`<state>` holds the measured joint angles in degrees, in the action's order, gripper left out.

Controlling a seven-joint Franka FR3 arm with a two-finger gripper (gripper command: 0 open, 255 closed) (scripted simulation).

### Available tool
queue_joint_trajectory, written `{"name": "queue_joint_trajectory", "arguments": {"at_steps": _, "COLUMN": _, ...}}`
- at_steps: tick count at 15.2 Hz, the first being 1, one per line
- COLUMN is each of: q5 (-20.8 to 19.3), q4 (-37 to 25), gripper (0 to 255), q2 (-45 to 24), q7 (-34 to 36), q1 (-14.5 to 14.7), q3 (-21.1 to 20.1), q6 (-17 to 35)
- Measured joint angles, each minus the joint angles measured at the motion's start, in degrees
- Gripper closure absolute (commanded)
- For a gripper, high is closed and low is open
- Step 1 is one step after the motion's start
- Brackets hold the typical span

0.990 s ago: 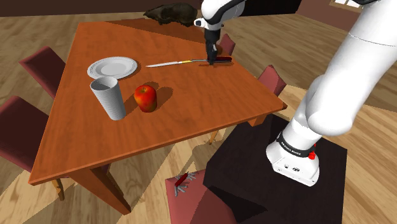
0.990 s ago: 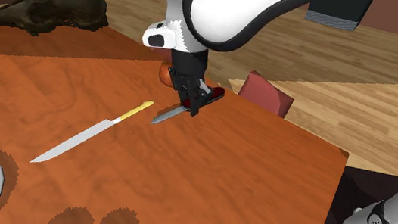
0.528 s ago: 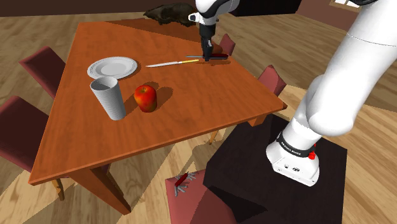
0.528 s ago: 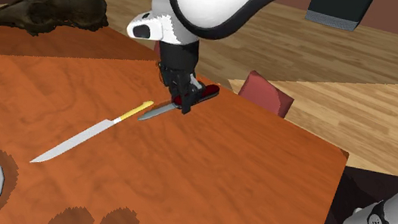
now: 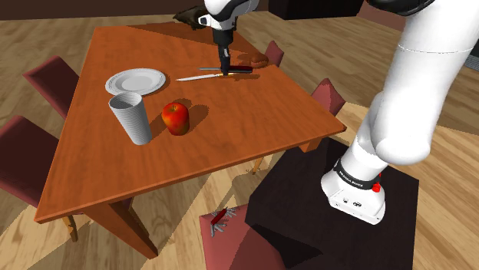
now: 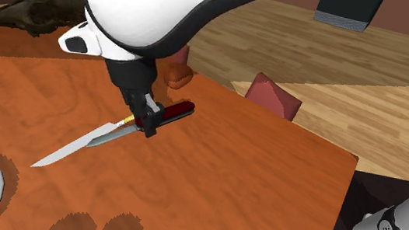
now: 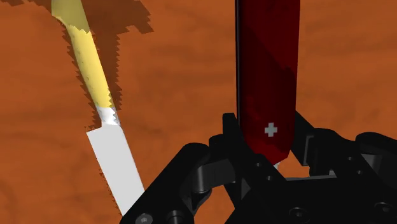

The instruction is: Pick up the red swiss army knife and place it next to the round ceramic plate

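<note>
wrist view: dark red knife (image 7: 268, 76), white cross (image 7: 271, 130)

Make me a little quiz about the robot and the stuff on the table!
1. True or false: the black fingers are shut on the red pocket knife.
2. Which thing stands right beside the apple? A the ribbed cup, B a bottle, C a teapot.
3. Fill in the word: the long knife lying on the table has a ___ handle.

Key: 1 true; 2 A; 3 yellow.
</note>
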<state>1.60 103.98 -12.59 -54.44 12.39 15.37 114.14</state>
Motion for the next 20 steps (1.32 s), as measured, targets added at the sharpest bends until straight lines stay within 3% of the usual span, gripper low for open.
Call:
{"name": "queue_joint_trajectory", "arguments": {"at_steps": 6, "q5": 1.7, "q4": -12.6, "gripper": 255, "q2": -9.0, "q7": 4.2, "q1": 2.0, "q3": -2.2, "q6": -3.9}}
{"name": "queue_joint_trajectory", "arguments": {"at_steps": 20, "q5": 2.8, "q4": -8.7, "gripper": 255, "q2": -13.7, "q7": 4.6, "q1": 2.3, "q3": -2.9, "q6": 4.6}}
